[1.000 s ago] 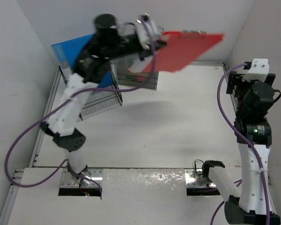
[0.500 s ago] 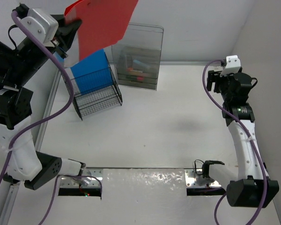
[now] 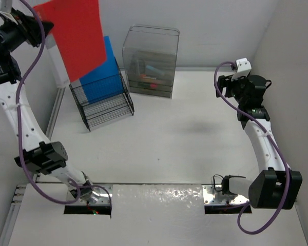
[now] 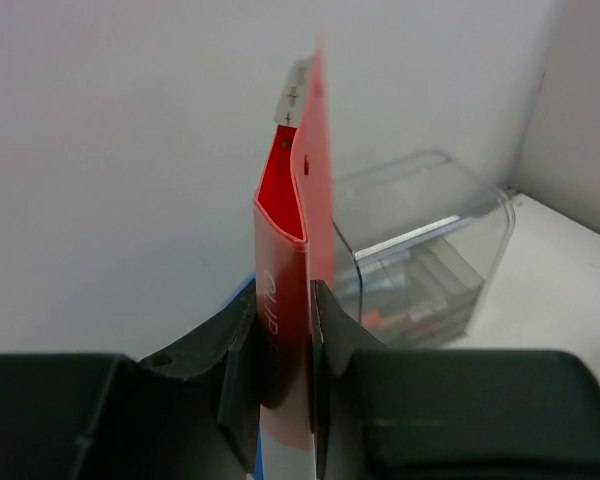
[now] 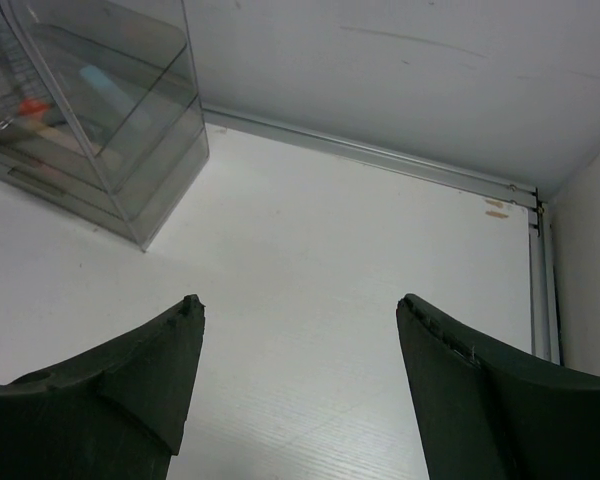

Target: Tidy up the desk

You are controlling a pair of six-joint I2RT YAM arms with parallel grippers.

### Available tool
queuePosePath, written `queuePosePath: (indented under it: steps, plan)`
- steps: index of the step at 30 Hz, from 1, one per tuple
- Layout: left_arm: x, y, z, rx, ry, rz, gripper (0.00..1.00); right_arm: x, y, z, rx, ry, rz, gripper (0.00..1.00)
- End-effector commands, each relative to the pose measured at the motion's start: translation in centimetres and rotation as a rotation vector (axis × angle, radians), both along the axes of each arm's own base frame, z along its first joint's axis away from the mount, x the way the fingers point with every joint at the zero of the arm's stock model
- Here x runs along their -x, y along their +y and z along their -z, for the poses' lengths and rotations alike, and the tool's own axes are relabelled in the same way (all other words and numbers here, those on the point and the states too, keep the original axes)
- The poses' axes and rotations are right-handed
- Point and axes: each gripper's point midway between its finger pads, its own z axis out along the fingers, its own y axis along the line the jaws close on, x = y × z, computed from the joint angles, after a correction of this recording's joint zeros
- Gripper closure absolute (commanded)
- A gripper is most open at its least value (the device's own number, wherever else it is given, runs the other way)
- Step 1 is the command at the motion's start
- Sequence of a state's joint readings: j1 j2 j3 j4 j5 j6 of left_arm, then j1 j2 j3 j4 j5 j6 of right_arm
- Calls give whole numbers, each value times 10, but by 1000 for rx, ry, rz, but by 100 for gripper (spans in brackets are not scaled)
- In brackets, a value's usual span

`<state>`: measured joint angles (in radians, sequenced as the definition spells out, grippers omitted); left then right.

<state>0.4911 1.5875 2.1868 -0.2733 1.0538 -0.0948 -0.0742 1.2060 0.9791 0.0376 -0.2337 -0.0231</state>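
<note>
Over the smooth white desk (image 3: 185,148), left pincer (image 4: 283,350) clamps a flat red folder (image 3: 77,36).

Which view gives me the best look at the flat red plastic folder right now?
Top external: the flat red plastic folder shows most of its broad face, raised at the far left. Left wrist shows it only edge-on, pinched in the left end effector. Right wrist does not show it at all.

Left fingers (image 4: 240,380) clamped up high; right fingers (image 5: 110,400) wide apart.
</note>
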Motion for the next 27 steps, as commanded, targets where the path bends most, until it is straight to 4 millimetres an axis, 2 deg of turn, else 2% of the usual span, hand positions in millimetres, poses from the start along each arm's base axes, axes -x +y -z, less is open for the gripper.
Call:
queuePosePath:
  steps: [1,6,10,12,16,18,21,27]
  plan:
    - [32,-22,-9,-59,-34,123,100,-5,3,-15,17,-79,-24,24]
    - [21,-11,7,-78,-3,60,100,-10,4,-10,7,-70,-27,25]
    - [14,-14,37,-105,50,120,100,-13,4,-4,5,-56,-28,25]
    - [13,-24,49,-103,67,178,100,-15,4,0,4,-47,-28,25]
    - [27,-54,43,-67,68,347,100,-18,7,4,-13,-30,-39,25]
    - [21,-60,43,-72,59,351,100,-19,7,7,-16,-24,-40,25]
    - [6,-66,54,-76,72,336,100,-19,7,12,-20,-11,-37,25]
    - [-28,-43,66,-142,40,180,100,-17,7,14,-24,-1,-37,25]
